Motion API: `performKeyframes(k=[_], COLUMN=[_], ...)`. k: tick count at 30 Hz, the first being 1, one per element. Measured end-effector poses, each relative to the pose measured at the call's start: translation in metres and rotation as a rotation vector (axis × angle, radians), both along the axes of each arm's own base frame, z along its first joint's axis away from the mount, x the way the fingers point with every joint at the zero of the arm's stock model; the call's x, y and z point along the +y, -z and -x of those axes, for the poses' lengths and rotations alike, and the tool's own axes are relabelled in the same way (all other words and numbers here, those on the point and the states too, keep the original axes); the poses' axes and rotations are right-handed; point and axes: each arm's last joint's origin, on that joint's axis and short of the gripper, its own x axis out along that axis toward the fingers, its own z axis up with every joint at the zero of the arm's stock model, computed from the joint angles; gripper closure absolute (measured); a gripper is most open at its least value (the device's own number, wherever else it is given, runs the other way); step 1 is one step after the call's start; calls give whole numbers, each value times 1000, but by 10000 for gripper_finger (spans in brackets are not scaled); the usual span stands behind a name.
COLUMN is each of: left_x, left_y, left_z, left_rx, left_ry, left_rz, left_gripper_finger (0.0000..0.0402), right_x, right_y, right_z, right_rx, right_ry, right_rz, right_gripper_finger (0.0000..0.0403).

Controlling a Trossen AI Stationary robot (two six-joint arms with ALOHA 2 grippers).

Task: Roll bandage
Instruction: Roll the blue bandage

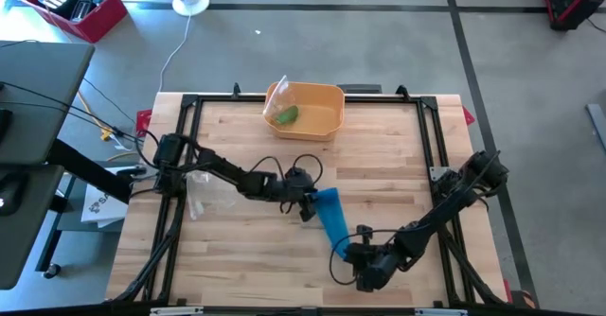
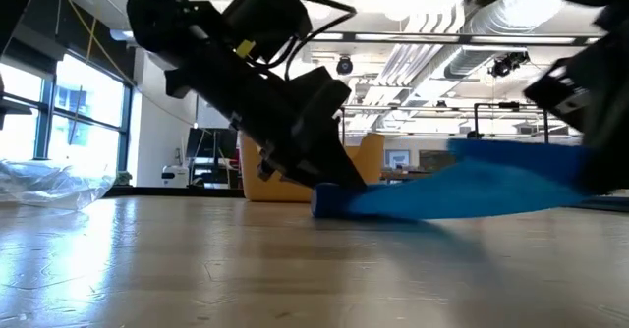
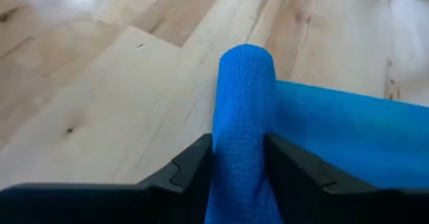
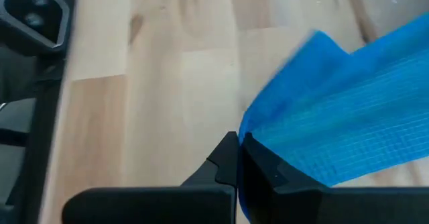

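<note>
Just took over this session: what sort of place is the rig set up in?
Likely an open lab or workshop: a wooden table on a bare concrete floor marked with tape lines, exposed ceiling ducts overhead, and a red bin of gear nearby.

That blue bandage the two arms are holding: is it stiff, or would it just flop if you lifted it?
Probably floppy: the blue bandage sags in a soft strip between the left gripper and right gripper. Its woven texture suggests it is light and grippy rather than slippery. The rolled end looks round, so it might roll or unwind if released.
</note>
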Motion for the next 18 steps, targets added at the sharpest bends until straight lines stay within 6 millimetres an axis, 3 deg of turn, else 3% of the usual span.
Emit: performKeyframes(k=[4, 11, 18], left_x=[8, 32, 31], left_y=[-2, 4, 2], left_z=[-3, -1, -2], left_rx=[-49, -31, -40], left_ry=[1, -170, -151], left_rz=[50, 58, 20], left_gripper_finger=[275, 275, 276], right_x=[8, 24, 28], right_y=[-1, -6, -7], right_z=[5, 12, 16], right_rx=[-17, -75, -118], right_ry=[-27, -76, -52], right_rz=[-16, -91, -66], right_gripper_finger=[403, 403, 403])
